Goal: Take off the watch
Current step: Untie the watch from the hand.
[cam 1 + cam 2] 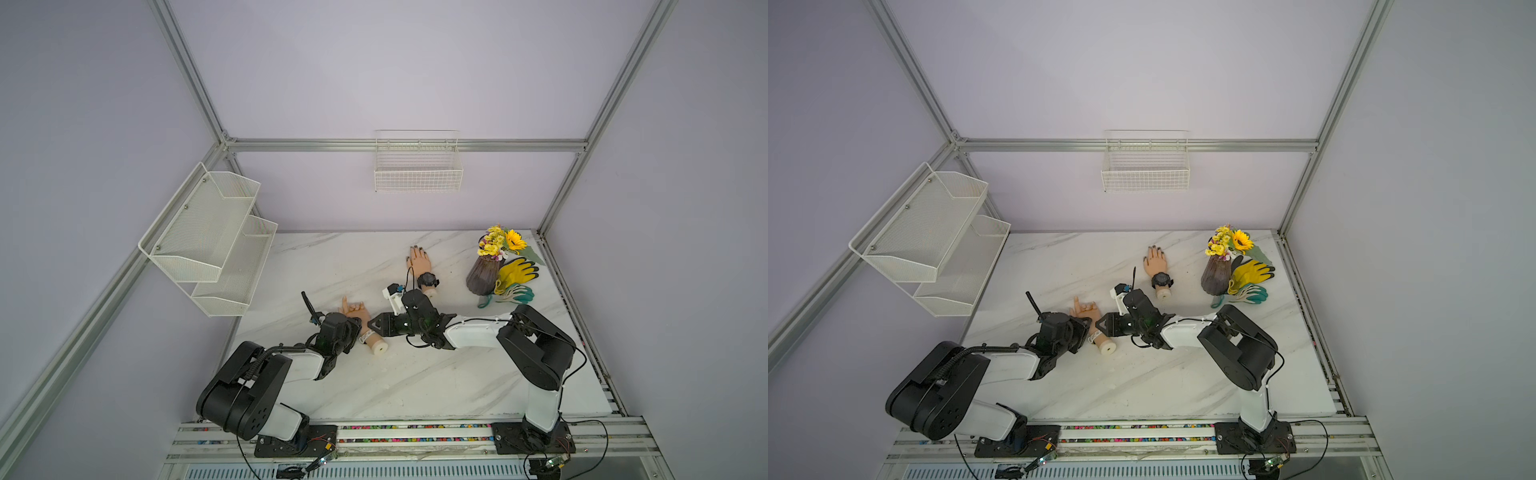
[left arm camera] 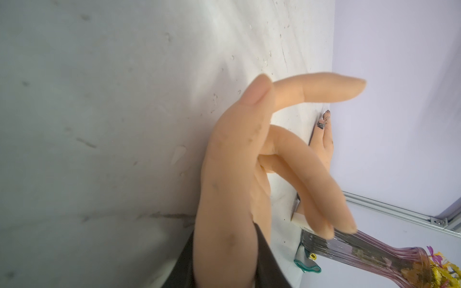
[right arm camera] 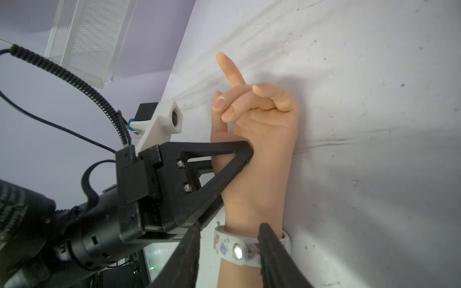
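Right wrist view: the white watch point(image 3: 237, 251), its strap printed with small coloured figures and bearing a silvery stud, circles the wrist of the mannequin hand point(image 3: 262, 162) lying on the marble table point(image 3: 374, 124); the right gripper point(image 3: 230, 224) straddles the strap, fingers apart, one just clear of it; the left gripper point(image 3: 237, 162) clamps the hand's palm.

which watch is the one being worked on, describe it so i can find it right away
On the marble table, look at the mannequin hand nearest the arm bases, clamped by the left gripper. The watch is the band round its wrist: white with small coloured prints and a shiny stud, unlike the black watch on the farther hand.
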Controlling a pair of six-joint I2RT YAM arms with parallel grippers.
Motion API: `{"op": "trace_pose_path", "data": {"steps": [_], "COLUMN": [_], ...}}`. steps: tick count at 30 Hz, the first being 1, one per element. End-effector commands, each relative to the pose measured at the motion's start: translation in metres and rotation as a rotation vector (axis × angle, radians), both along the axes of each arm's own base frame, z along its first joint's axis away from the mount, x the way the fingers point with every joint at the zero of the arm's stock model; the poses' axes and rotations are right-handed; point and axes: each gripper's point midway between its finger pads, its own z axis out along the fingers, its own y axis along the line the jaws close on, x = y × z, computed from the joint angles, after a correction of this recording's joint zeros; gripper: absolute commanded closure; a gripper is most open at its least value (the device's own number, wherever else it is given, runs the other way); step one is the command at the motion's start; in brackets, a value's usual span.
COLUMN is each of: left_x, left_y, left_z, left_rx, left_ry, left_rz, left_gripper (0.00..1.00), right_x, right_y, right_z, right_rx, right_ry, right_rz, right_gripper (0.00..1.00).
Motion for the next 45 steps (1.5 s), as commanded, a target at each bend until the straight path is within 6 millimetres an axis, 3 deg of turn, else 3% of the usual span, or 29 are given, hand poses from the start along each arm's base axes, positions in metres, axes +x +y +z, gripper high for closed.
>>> {"op": "trace_pose_path", "data": {"steps": [1,5,16,22,33,45], "left_x": [-0.023,-0.022,-0.025,-0.029,-0.03,-0.031], "left_y": [0.005,0.008,0.014,0.027,0.029,0.033], "left_z": [-0.031,-0.028,-0.036,-0.04,-0.045,-0.044], "left_rx": [0.065,0.095,0.131,0.205,0.272,0.299], "left_ry": [0.118,0.117,0.15,0.175,0.194,0.198], "left_rz": [-0.03,-0.034,-0.011,0.028,0.036,0.051], "left_gripper": [1.0,1.0,1.0,1.0,1.0,1.0], "right_x": [-0.003,-0.008,-0.04,-0.047,-0.05,-0.045], "right_y": [0.005,0.005,0.014,0.022,0.018,0.031], "right_z": [0.001,0.002,-0.006,-0.004,-0.037,-0.024], "right_rx": [0.014,0.045,0.126,0.195,0.095,0.039], "right_ry": [-0.005,0.015,0.129,0.18,0.227,0.13], "right_rz": [0.025,0.034,0.089,0.122,0.101,0.081], "right_gripper": [0.59,0.66,0.68,0.76,0.92,1.0]}}
